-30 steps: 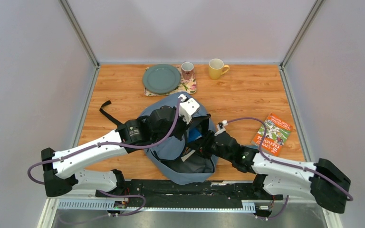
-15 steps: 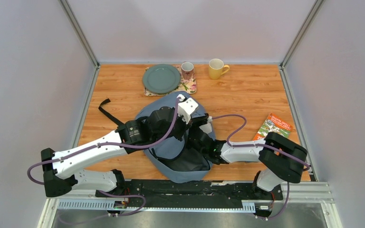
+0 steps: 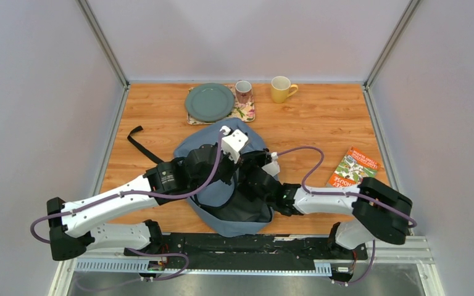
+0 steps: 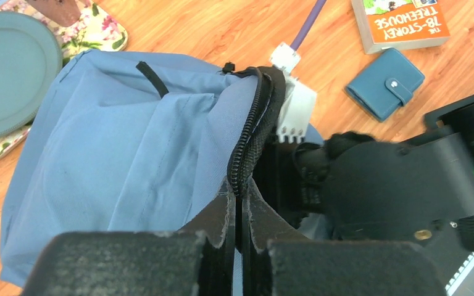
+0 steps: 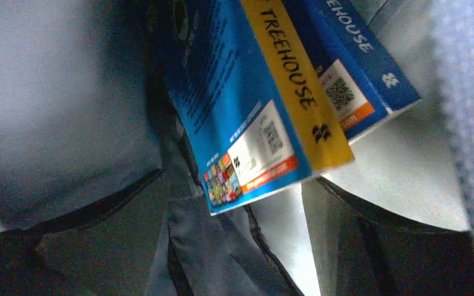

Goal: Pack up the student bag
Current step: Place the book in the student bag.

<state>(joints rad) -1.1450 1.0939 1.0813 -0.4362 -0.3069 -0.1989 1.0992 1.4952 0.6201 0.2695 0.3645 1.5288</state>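
The grey-blue student bag (image 3: 213,157) lies mid-table with its dark mouth toward the arms. My left gripper (image 4: 239,192) is shut on the bag's black zipper edge (image 4: 256,117) and holds that side of the mouth up. My right gripper (image 5: 265,206) is deep inside the bag, open, fingers (image 5: 207,246) apart. Just beyond the fingertips a blue book with a yellow "TREEHOUSE" spine (image 5: 247,105) rests against a second blue book (image 5: 358,61); neither is pinched. From above, my right arm (image 3: 271,188) goes into the opening and its fingers are hidden.
An orange book (image 3: 355,166) lies at the right edge of the table, and a small blue wallet (image 4: 386,83) lies beside it. At the back are a grey-green plate (image 3: 210,102) on a floral tray (image 3: 245,113), a small mug (image 3: 243,91) and a yellow mug (image 3: 281,89). A black strap (image 3: 139,145) trails left.
My right arm has pushed further into the bag and its jaws have opened, letting go of the blue book. The left arm and the held bag edge shifted slightly left.
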